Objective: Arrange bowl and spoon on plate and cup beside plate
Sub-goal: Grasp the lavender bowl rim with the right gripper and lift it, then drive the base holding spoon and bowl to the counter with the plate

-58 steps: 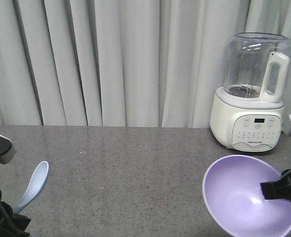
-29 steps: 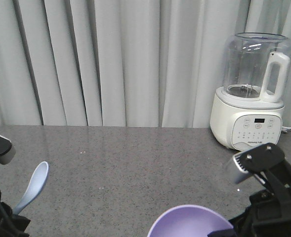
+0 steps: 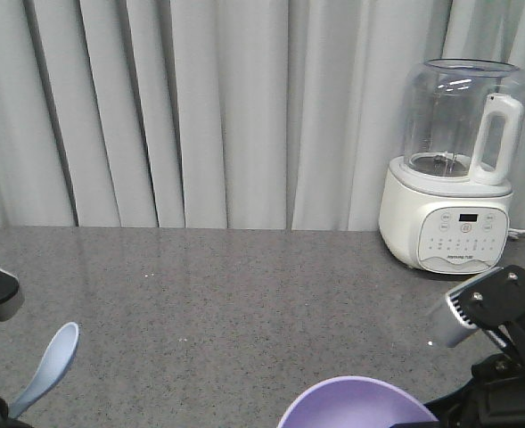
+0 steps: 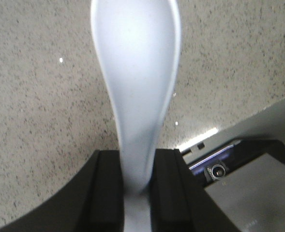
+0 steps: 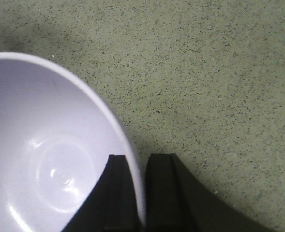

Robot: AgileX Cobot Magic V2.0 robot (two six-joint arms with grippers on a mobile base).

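Exterior front-facing: bowl point(image 3: 356, 403) nearer, left of blender point(image 3: 449, 169), R gripper point(image 5: 141, 164) clamped on rim | spoon point(image 3: 46, 367) far left of blender, L gripper point(image 4: 136, 159) clamped on handle, long axis straight out, scoop fwd | plate, cup unseen

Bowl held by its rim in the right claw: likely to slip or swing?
Probably light and stiff: the bowl looks like thin smooth plastic. The right claw pinches only its rim, off-centre, so it may pivot. Glossy wall suggests slipping.
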